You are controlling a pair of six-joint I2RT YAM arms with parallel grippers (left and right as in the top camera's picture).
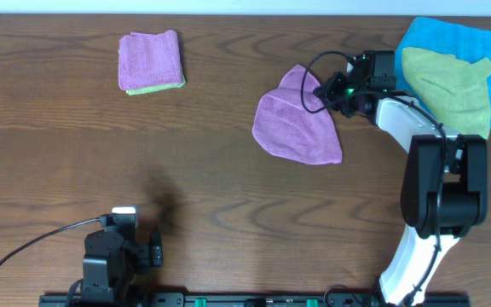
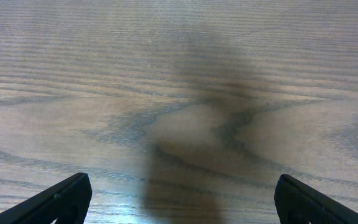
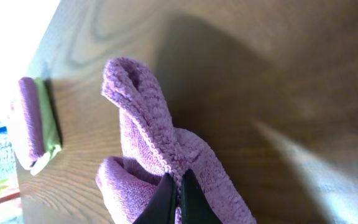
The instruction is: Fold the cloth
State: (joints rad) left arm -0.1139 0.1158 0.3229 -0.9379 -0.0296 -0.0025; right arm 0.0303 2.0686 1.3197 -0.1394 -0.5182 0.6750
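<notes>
cloth: the purple-magenta towel [image 1: 297,128] lies on the table, right of centre in the overhead view. it is bunched into 2 rounded lobes, the smaller one at its upper right.
cloth up close: in the right wrist view the cloth [image 3: 160,155] rises from the fingers as a rolled, looped ridge lifted off the wood.
right gripper: it sits at the cloth's upper right edge [image 1: 324,92]. in its own view [image 3: 179,183] the 2 fingers are pressed nearly together, pinching a fold of the cloth.
left gripper: it is near the front edge on the left [image 1: 154,251], well apart from the cloth. in its own view [image 2: 180,190] the 2 fingertips stand wide apart with nothing between them, over shadowed wood.
folded stack: a purple piece lies on a green one at the far left [image 1: 150,61], also seen edge-on in the right wrist view [image 3: 33,121].
yellow-green cloth: it lies crumpled at the far right [image 1: 450,85], on top of the blue cloth.
blue cloth: it is spread at the far right corner [image 1: 450,34].
table: dark wood grain [image 1: 186,170].
</notes>
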